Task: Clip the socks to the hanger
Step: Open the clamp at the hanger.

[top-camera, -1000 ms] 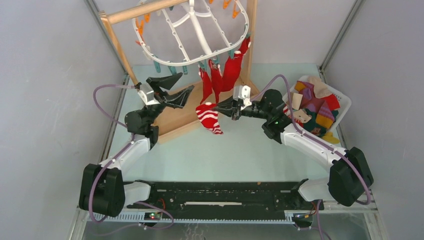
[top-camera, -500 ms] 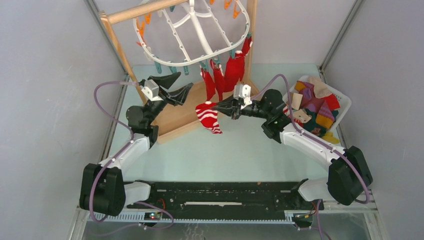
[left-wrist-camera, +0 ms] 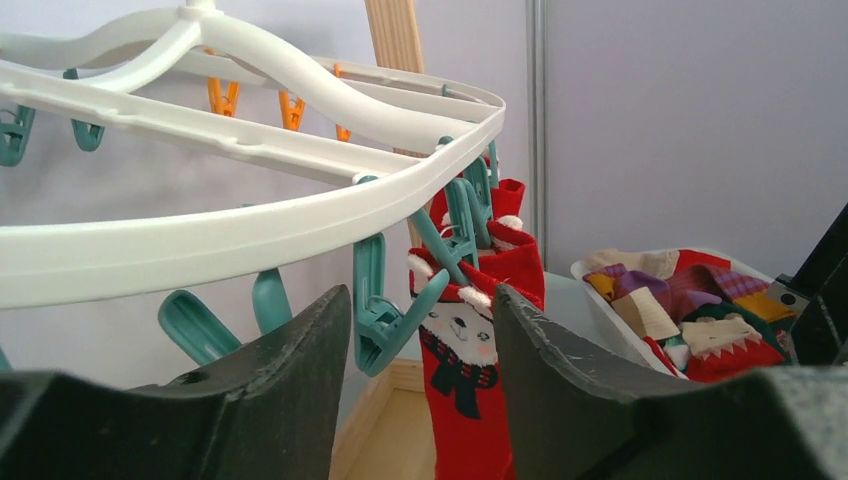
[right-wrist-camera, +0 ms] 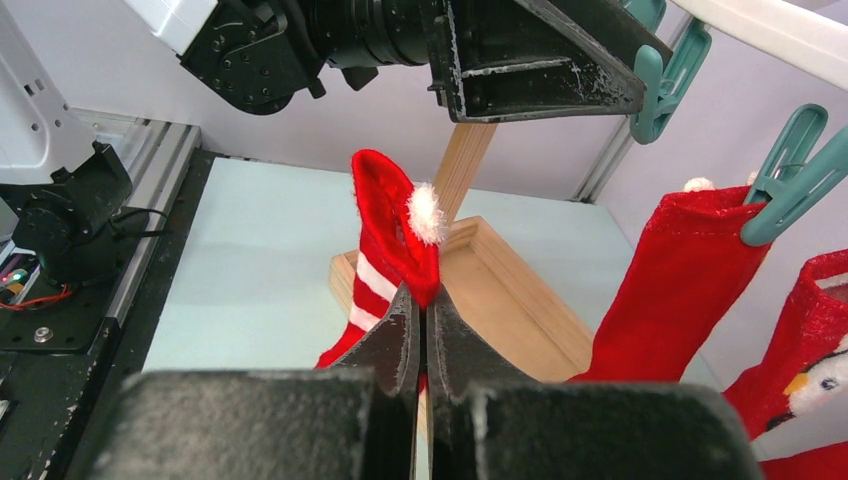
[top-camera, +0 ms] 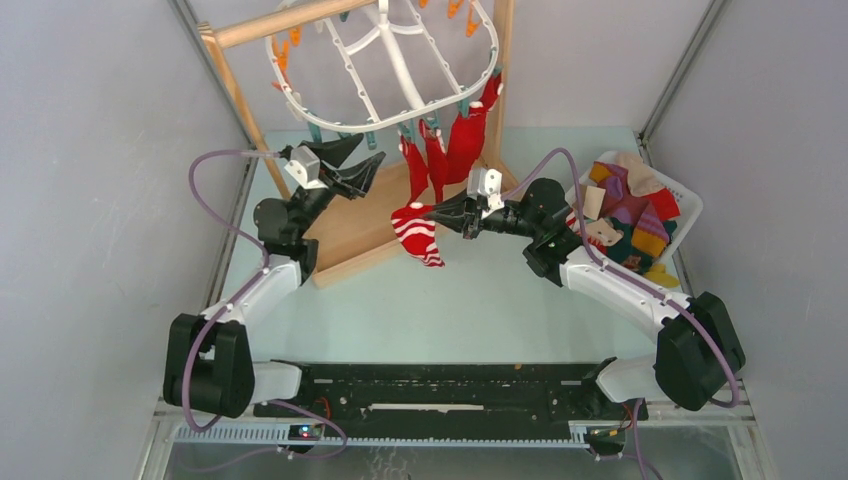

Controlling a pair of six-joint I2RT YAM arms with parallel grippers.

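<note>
Table (top-camera: 450, 310) with a wooden stand (top-camera: 350, 240) at its far side. The white oval hanger (top-camera: 400, 65) hangs from the stand's top bar, with teal and orange clothespins round its rim. At the right edge stands a white basket (top-camera: 693, 203) holding loose socks (top-camera: 635, 215) (purple, yellow, beige, teal and red). Four red socks (top-camera: 440, 160) are clipped along the hanger's near and right rim and hang over the stand's tray. The right gripper (top-camera: 440, 215) is closed on the cuff of the red-and-white striped sock (top-camera: 420, 238), which is held in the air just below and in front of the hung socks. The left gripper (top-camera: 368, 152) is raised to the rim with its jaws apart. In the wrist view, a free teal clothespin (left-wrist-camera: 385, 320) hangs between its fingers (left-wrist-camera: 300, 370); contact cannot be told.
</note>
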